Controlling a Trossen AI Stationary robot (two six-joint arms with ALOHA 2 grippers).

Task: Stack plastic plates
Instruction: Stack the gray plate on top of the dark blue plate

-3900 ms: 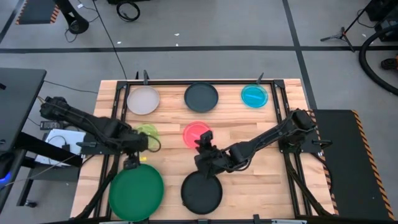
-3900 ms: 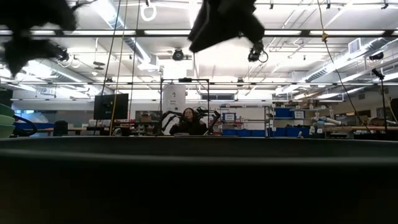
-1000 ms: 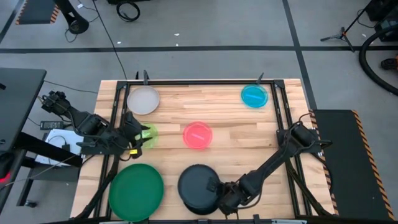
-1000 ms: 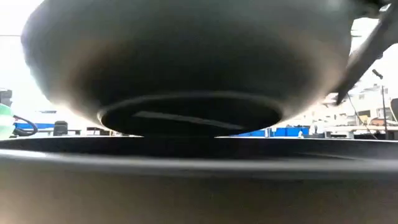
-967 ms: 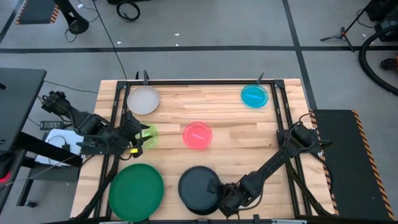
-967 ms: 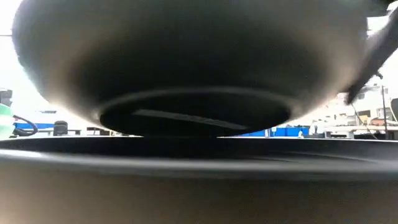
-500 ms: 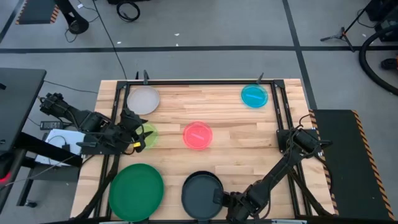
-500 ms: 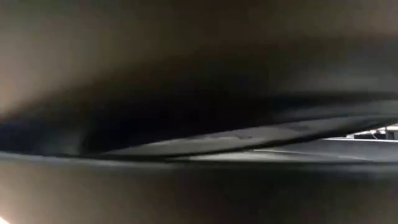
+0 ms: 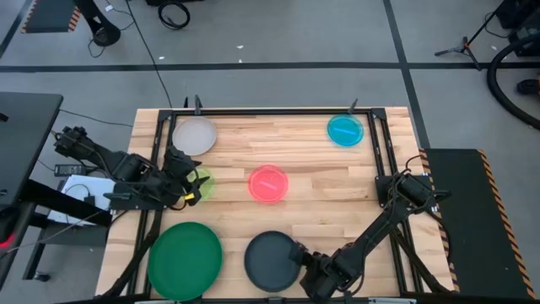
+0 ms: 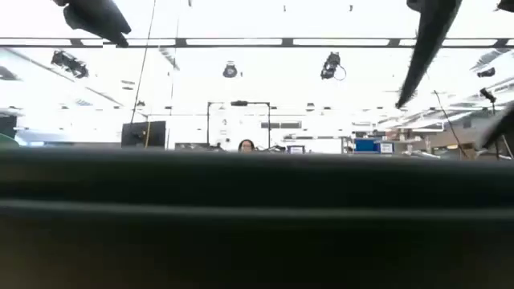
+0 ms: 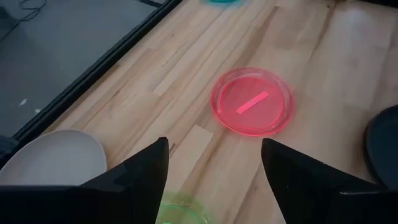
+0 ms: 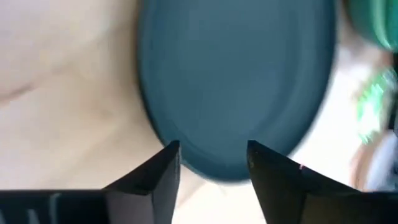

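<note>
With the black plates (image 9: 272, 261) stacked at the counter's (image 9: 321, 169) near edge, the right gripper (image 9: 309, 268), fingers released, sits just beside that stack, while the left gripper (image 9: 187, 180), fingers spread, hovers over the lime plate (image 9: 201, 181), the grey-white plate the likely next grasp.

High view straight down; low view level; both wrists close.

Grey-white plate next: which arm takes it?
Probably left. The left gripper is open near the grey-white plate, which shows beside its fingers in the left wrist view. The right gripper, also open, sits at the table's front edge beside the black plate.
</note>
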